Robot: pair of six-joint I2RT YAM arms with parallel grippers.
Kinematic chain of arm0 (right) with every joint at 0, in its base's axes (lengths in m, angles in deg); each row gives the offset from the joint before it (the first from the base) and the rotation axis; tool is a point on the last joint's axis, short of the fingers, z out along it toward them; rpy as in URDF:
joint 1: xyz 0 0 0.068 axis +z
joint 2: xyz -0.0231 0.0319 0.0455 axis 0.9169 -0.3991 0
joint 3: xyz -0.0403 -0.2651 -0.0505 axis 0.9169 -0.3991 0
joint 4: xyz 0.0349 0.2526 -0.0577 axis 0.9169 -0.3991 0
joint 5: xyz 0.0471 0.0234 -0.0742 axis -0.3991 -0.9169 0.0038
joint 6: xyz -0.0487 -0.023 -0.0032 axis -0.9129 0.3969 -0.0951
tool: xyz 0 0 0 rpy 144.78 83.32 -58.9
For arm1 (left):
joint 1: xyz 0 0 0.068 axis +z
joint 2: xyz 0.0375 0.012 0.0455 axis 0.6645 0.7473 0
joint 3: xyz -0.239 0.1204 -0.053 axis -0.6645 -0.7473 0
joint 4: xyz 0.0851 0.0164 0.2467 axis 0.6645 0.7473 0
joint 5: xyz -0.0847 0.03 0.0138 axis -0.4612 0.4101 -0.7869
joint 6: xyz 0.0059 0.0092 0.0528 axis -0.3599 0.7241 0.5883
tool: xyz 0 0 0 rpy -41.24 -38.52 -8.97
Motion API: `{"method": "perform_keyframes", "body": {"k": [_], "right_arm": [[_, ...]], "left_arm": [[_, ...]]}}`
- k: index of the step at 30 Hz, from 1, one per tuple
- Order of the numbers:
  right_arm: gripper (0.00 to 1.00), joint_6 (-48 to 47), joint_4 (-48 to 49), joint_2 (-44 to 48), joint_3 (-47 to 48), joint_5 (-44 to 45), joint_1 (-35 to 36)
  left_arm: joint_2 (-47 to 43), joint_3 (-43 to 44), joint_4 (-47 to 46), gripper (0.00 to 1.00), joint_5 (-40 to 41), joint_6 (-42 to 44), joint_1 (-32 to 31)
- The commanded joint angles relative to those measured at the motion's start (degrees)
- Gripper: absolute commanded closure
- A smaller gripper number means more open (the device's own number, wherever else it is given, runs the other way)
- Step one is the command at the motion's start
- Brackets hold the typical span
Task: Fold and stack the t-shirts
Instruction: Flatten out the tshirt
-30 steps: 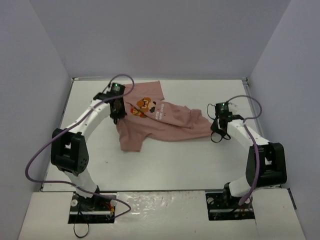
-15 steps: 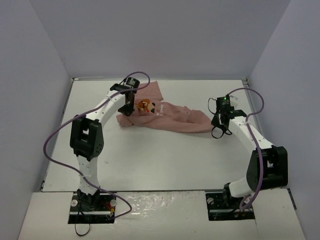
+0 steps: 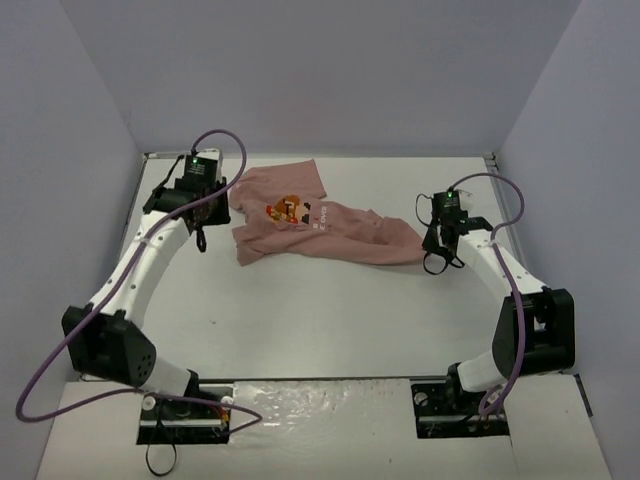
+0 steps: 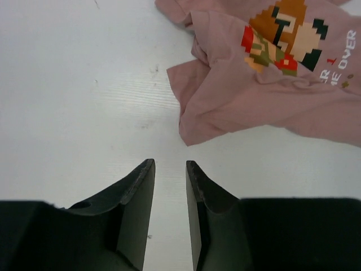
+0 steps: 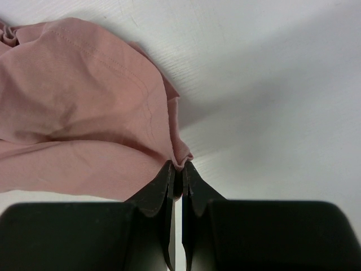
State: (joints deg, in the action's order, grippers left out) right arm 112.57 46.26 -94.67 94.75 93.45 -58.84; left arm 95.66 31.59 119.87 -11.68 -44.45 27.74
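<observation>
table (image 3: 300,310) is carrying one pink shirt (image 3: 340,232), lying crumpled in the 12 o'clock half in the top view, with its long axis running roughly 10 to 4 o'clock. it's not folded yet, so i'm judging this an early stage.

right gripper (image 5: 178,167) is pinching the shirt's 4 o'clock end, jaws closed on a fold of hem at the tips. left gripper (image 4: 169,162) is hovering off the cloth, jaws parted a little with nothing between them and bare table showing through the gap.

key relation: in the left wrist view the nearest corner (image 4: 189,132) is sitting at 1 o'clock from the left gripper, near but apart. the left arm is nearer the printed end, so i'm guessing it takes that side.

print (image 4: 282,36) is facing up, an orange-brown pixel character. text (image 4: 338,76) is reading "me over", and the line above it is only partly showing.
</observation>
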Motion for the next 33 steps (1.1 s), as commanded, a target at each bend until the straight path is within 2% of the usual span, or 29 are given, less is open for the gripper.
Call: {"method": "perform_keyframes", "body": {"k": [1, 5, 9, 12, 20, 21, 23, 24, 27, 30, 33], "right_arm": [[1.0, -1.78, 0.51, 1.34, 0.02, -0.73, 0.53], [1.0, -2.46, 0.84, 2.35, -0.43, -1.51, 0.62], [1.0, -3.1, 0.98, 2.86, -1.13, -2.22, 0.58], [1.0, -3.22, 1.18, 3.39, -1.94, -2.43, 0.54], [1.0, -3.19, 2.12, 3.92, -3.92, -3.02, 0.53], [1.0, -3.18, 2.21, 3.93, -4.08, -3.11, 0.53], [1.0, -3.1, 2.21, 4.09, -4.08, -3.28, 0.53], [1.0, -3.1, 2.29, 4.35, -4.0, -3.36, 0.53], [1.0, -3.45, 2.16, 5.14, -3.82, -3.32, 0.53], [1.0, -3.86, 2.03, 6.14, -3.64, -3.03, 0.46], [1.0, -3.97, 1.52, 7.47, -2.97, -3.1, 0.53]], "left_arm": [[7.57, -6.96, -9.94, 0.74, -9.64, -2.05, 4.37], [9.44, -11.03, -17.93, 0.73, -17.24, -0.73, 3.37], [10.99, -16.45, -24.35, 0.58, -18.9, -1.4, 2.91], [13.77, -17.14, -25.64, 0.51, -18.18, -1.5, 3.0], [20.32, -14.79, -29.05, 0.51, -17.72, -3.2, 2.91], [21.22, -13.95, -28.87, 0.59, -17.22, -3.21, 2.83], [21.47, -12.95, -28.29, 0.88, -16.72, -3.37, 2.83], [20.56, -12.59, -27.1, 0.99, -16.54, -3.55, 2.83], [15.8, -10.96, -20.85, 1.0, -14.01, -3.73, 1.6], [7.75, -7.75, -4.41, 1.0, -11.56, -5.23, -0.5], [0.75, -3.74, 6.46, 1.0, -12.19, -7.85, -1.77]]}}
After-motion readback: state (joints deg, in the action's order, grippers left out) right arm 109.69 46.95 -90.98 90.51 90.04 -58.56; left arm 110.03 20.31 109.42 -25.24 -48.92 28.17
